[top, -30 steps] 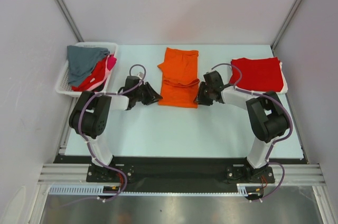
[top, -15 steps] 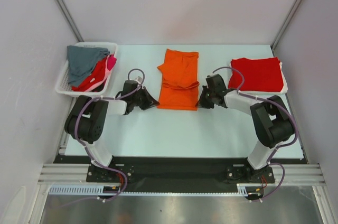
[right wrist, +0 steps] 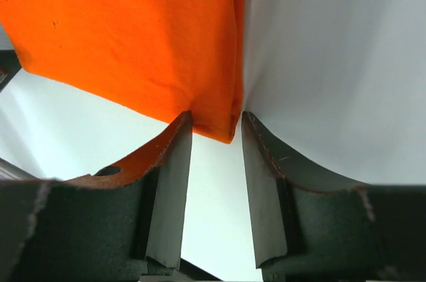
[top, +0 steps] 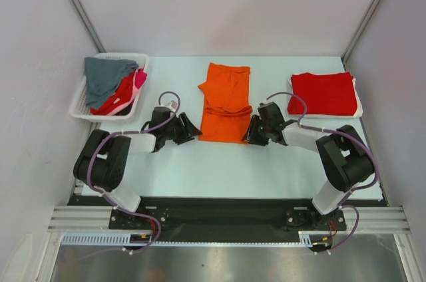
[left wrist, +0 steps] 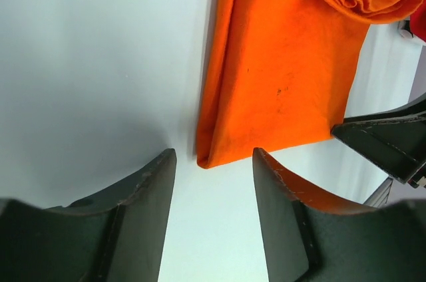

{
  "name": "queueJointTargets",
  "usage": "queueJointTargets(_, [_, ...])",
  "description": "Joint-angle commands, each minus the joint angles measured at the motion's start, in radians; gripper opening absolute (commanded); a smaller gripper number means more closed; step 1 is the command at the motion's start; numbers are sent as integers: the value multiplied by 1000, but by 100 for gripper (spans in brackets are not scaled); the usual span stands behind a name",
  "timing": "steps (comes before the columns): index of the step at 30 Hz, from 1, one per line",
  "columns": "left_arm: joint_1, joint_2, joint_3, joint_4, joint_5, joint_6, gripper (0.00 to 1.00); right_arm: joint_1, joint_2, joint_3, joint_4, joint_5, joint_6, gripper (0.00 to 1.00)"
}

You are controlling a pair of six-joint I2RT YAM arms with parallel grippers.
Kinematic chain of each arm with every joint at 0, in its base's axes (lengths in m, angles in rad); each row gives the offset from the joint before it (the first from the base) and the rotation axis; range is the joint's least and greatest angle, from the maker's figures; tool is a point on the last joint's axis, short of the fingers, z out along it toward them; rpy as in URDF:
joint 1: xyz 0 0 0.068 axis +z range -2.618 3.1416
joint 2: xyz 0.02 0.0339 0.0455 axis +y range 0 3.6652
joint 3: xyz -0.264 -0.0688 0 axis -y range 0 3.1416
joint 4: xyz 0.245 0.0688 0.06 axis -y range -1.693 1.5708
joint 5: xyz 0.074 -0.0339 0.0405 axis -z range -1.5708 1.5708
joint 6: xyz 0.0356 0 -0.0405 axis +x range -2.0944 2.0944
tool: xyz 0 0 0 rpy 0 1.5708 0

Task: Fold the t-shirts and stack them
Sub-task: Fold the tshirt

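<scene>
The bright orange t-shirt (top: 225, 102) lies partly folded at the table's middle, with a bunched ridge across it. My left gripper (top: 194, 132) is open at its near left corner; in the left wrist view (left wrist: 213, 160) that corner (left wrist: 208, 157) lies just beyond the fingertips. My right gripper (top: 249, 134) is open at the near right corner; in the right wrist view (right wrist: 217, 122) the cloth's corner (right wrist: 223, 129) sits between the fingertips. A folded red t-shirt (top: 324, 93) lies at the right. Grey (top: 106, 72), red (top: 118, 93) and pink tees lie in the basket.
The white mesh basket (top: 81, 105) stands at the far left. The red shirt rests on a white layer (top: 360, 105) near the table's right edge. My right gripper's finger shows in the left wrist view (left wrist: 386, 141). Grey walls close in the table on three sides.
Both grippers have moved nearer along the orange shirt's sides to its near corners. The shirt's near edge now lies a little closer to the arms and flatter.
</scene>
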Motion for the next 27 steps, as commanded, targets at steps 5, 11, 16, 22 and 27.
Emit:
queueJointTargets(5, [-16, 7, 4, -31, -23, 42, 55, 42, 6, -3, -34, 88, 15, 42])
queueJointTargets(11, [-39, 36, 17, -26, -22, 36, 48, 39, 23, 0, -25, 75, 18, 34])
queueJointTargets(16, [-56, 71, 14, -3, -11, 33, 45, 36, 30, 8, -21, 66, 15, 22])
queueJointTargets(22, [-63, 84, -3, 29, -13, 27, 14, 36, 12, 8, -18, 59, -1, 10])
queueJointTargets(27, [-65, 67, -2, 31, -10, 33, 0, 24, -25, 17, -42, 52, -18, 0])
